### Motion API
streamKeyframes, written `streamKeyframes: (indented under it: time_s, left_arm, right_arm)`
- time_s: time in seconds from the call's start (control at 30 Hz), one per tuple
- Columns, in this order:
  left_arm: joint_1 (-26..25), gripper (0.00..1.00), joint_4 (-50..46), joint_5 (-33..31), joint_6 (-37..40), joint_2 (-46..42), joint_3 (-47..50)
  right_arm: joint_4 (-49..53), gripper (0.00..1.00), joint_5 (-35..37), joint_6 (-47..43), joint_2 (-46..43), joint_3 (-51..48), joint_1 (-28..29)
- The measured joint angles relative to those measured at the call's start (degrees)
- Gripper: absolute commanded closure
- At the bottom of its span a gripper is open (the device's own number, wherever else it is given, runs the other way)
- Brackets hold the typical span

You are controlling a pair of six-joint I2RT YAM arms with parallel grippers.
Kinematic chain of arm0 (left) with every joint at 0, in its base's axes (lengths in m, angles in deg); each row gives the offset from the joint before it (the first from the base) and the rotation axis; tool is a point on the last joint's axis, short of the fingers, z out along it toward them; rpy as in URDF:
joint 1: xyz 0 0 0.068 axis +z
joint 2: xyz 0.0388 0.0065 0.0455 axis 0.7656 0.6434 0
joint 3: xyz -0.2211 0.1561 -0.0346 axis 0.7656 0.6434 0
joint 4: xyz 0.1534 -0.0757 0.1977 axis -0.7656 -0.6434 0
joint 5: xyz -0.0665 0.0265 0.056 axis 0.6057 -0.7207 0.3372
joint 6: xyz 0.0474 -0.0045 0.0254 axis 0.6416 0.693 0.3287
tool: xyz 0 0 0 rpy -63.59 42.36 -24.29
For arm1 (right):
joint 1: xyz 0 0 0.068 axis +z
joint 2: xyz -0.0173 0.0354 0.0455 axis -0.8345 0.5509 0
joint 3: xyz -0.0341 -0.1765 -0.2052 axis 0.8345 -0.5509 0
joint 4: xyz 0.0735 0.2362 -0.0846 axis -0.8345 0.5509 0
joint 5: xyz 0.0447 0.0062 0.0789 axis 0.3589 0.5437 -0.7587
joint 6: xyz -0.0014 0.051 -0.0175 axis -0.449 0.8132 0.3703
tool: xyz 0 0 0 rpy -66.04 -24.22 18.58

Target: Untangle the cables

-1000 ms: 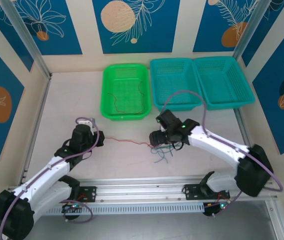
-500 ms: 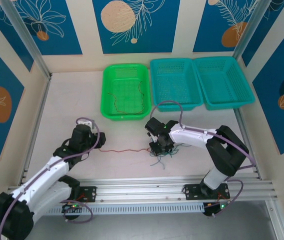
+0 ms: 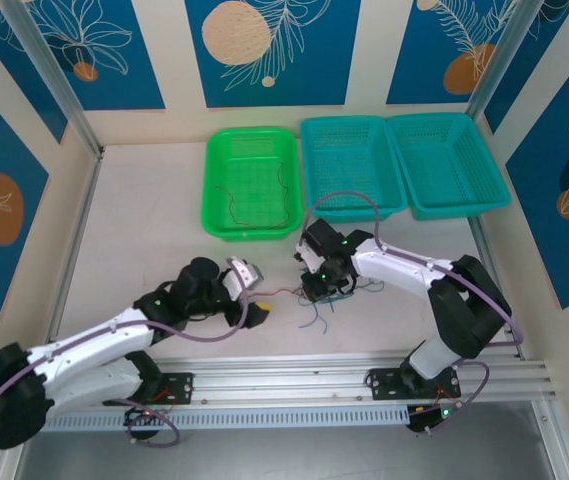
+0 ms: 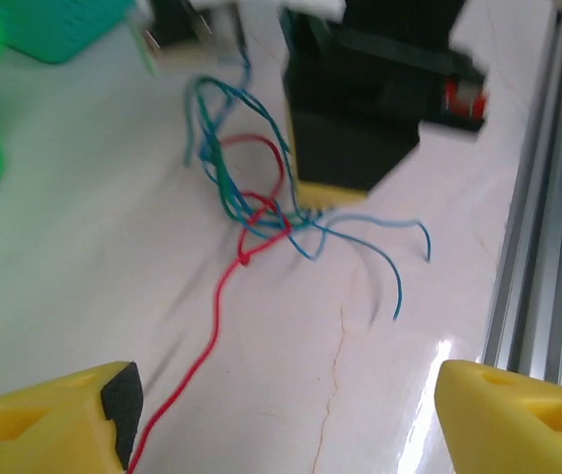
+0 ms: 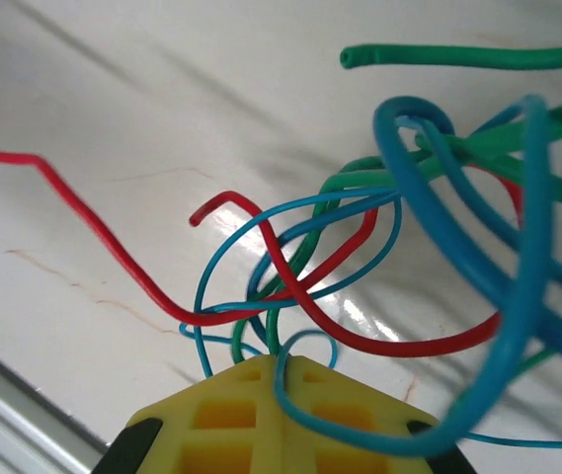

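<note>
- L gripper [image 3: 253, 300]: raised over table [image 3: 134, 220], near centre, pointing at the tangle.
- L wrist view: its yellow fingers [image 4: 48, 425] stand wide apart, nothing between them; jaws open, holding nothing.
- Red wire [image 4: 216, 316] runs on the table from the tangle toward the L fingers and passes just inside the left-hand one. Can't tell if it touches.
- R gripper [image 3: 320, 286]: just right of centre, tip down on the cables [image 3: 327, 303].
- R jaws are fully closed. In the R wrist view thin blue strands [image 5: 223, 262] run right into the yellow tip [image 5: 281, 400], so it looks pinched on the tangle.
- Cables: small knot of red, blue and green wires on the table under and just in front of the R gripper, between the two arms and nearer the R one.
- Loose blue ends [image 4: 399, 267] trail toward the rail at the near edge.
- R wrist view: red, blue and green loops cross each other above the tip, and one green end [image 5: 458, 54] sticks out free.
- Green basket [image 3: 211, 195]: back centre, with one thin red-brown wire [image 3: 232, 212] curled inside, well apart from the tangle.
- 2 teal baskets [image 3: 305, 160] sit side by side to its right, touching each other; R one [image 3: 497, 180] is at the table's far R side.
</note>
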Motion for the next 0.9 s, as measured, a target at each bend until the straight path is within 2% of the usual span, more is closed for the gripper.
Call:
streamKeyframes:
  time_s: [0.27,0.33,0.37,0.43,0.57,0.6,0.7,0.73,0.8,0.87,0.9]
  left_arm:
    - [-2.82,0.17,7.06,-3.91,7.72,18.34,-3.56]
    - [-2.84,0.23,9.7,-4.74,8.52,22.16,-4.39]
    - [-2.91,0.27,11.1,-5.22,8.74,24.13,-4.9]
    - [-2.91,0.42,13.44,-6.47,9.2,27.08,-5.73]
    - [-2.91,0.92,15.34,-8.81,9.09,29.42,-6.78]
    - [-2.91,1.0,15.52,-9.14,9.07,29.44,-6.97]
    - [-2.91,1.0,15.96,-9.97,8.11,28.79,-7.08]
    - [-2.91,1.0,15.93,-10.03,8.04,28.37,-7.08]
    - [-2.91,1.0,15.93,-9.86,7.82,26.84,-7.08]
    - [-2.91,1.0,15.98,-9.14,7.5,25.49,-7.08]
    - [-2.91,1.0,16.09,-8.61,7.21,25.07,-7.08]
  right_arm:
    - [0.02,1.0,-4.24,-1.18,-2.86,-0.28,-0.9]
    - [-0.02,1.0,-4.85,-1.16,-2.93,-0.28,-0.9]
    - [0.02,1.0,-5.09,-1.16,-2.95,-0.28,-0.9]
    - [0.0,1.0,-5.31,-1.16,-3.3,-0.46,-0.9]
    - [-0.04,1.0,-4.33,-0.33,-5.22,-1.29,-0.92]
    - [0.0,1.0,-3.34,0.66,-5.49,-1.42,-0.92]
    - [-0.7,0.99,0.55,5.79,-5.53,-2.14,-0.92]
    - [-1.05,0.89,1.66,7.89,-5.46,-2.56,-0.92]
    - [-2.16,0.61,2.47,11.98,-5.16,-3.67,-0.7]
    - [-3.93,0.5,3.13,14.08,-5.03,-4.98,-0.07]
    - [-4.83,0.49,3.13,15.02,-5.05,-5.79,0.5]
